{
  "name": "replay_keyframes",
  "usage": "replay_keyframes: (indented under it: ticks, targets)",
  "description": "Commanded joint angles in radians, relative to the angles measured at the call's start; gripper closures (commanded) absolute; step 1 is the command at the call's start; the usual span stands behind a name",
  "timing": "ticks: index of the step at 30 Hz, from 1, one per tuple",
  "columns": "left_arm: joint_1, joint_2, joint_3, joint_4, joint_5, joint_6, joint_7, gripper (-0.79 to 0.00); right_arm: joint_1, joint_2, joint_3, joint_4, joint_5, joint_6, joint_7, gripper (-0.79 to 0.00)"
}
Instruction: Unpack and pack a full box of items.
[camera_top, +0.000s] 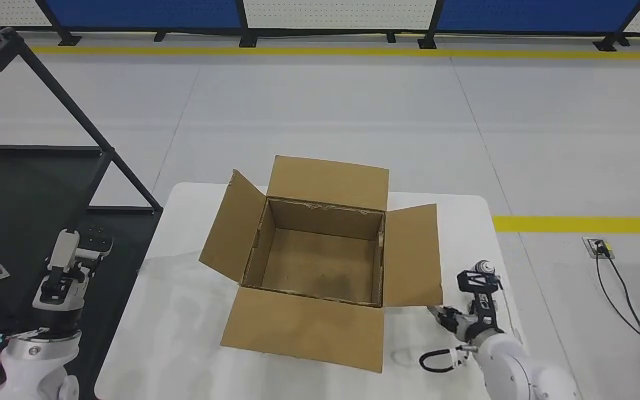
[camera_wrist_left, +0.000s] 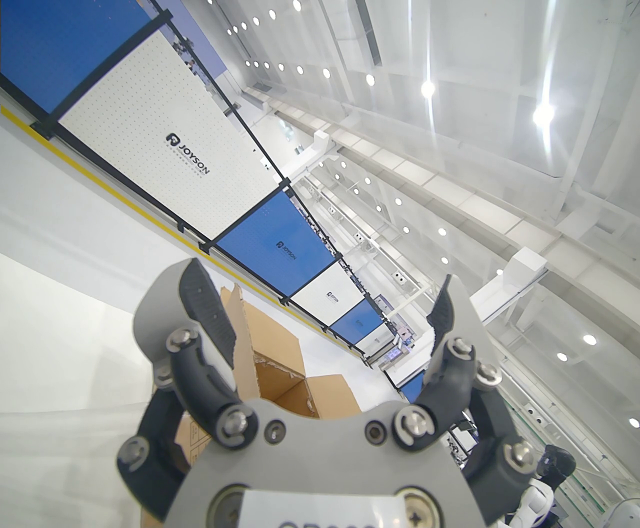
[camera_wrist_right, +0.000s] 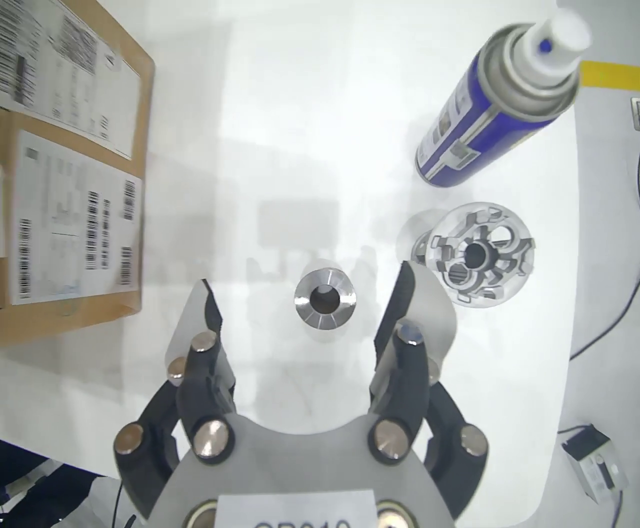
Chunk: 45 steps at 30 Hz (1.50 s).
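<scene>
Nearest the robot, the right gripper (camera_wrist_right: 306, 277) hung over the white table (camera_top: 180, 300) at about four o'clock from the box (camera_top: 310, 262), pointing down at a slant with its jaws spread wide and nothing between them. Directly under that gap a short metal sleeve (camera_wrist_right: 325, 300) stood on end on the table, its bore facing up, clear of both fingers (camera_wrist_right: 400, 300). Just beside the sleeve, on the side away from the box, lay a round metal hub (camera_wrist_right: 480, 255) with cut-out spokes and a centre hole. Past the hub stood a blue spray can (camera_wrist_right: 495, 105) with a white nozzle, near the table's right edge; from above its cap showed at about three o'clock from the box. On the sleeve's other side, the box's outer side carried two white shipping labels (camera_wrist_right: 75, 220). The left gripper (camera_wrist_left: 321, 270) was at about nine o'clock from the box, off the table's left edge and above a dark mat (camera_top: 40, 200). It was tipped upward toward the hall ceiling, its jaws released and holding nothing, with the box's flaps visible beyond its fingers. The box itself sat in the middle of the table, all four flaps folded outward and its bare cardboard bottom showing. Farther off, at twelve o'clock, a yellow line (camera_top: 300, 50) ran across the pale floor in front of a row of blue and white panels (camera_top: 140, 12).
</scene>
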Motion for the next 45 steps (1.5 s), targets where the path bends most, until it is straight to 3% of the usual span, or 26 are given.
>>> replay_keyframes:
  ticks: [1,6,7,8,11,12,17,23,36,45]
  targets:
    - [0.0,0.0,0.0,0.0,0.0,0.0,0.0,-0.785,-0.02,0.001,0.012,-0.031,0.051,-0.017,-0.019,-0.785]
    - [0.0,0.0,0.0,0.0,0.0,0.0,0.0,-0.785,-0.04,0.002,0.03,-0.048,0.162,-0.027,-0.073,-0.785]
    - [0.0,0.0,0.0,0.0,0.0,0.0,0.0,-0.785,-0.037,0.002,0.03,-0.039,0.193,-0.03,-0.084,-0.508]
    - [0.0,0.0,0.0,0.0,0.0,0.0,0.0,-0.785,-0.03,0.002,0.031,-0.028,0.232,-0.038,-0.098,-0.339]
    - [0.0,0.0,0.0,0.0,0.0,0.0,0.0,-0.785,-0.001,0.002,0.032,0.031,0.331,-0.059,-0.121,-0.018]
    - [0.0,0.0,0.0,0.0,0.0,0.0,0.0,-0.785,0.011,0.002,0.03,0.053,0.372,-0.069,-0.127,0.0]
    - [0.0,0.0,0.0,0.0,0.0,0.0,0.0,-0.785,0.077,0.002,0.035,0.191,0.527,-0.079,-0.172,0.0]
    - [0.0,0.0,0.0,0.0,0.0,0.0,0.0,-0.785,0.139,0.004,0.061,0.383,0.814,-0.218,-0.197,0.0]
    - [0.0,0.0,0.0,0.0,0.0,0.0,0.0,-0.785,0.262,0.007,-0.038,0.582,0.935,-0.321,-0.263,0.0]
    - [0.0,0.0,0.0,0.0,0.0,0.0,0.0,-0.785,0.339,0.011,-0.102,0.64,0.925,-0.309,-0.282,0.0]
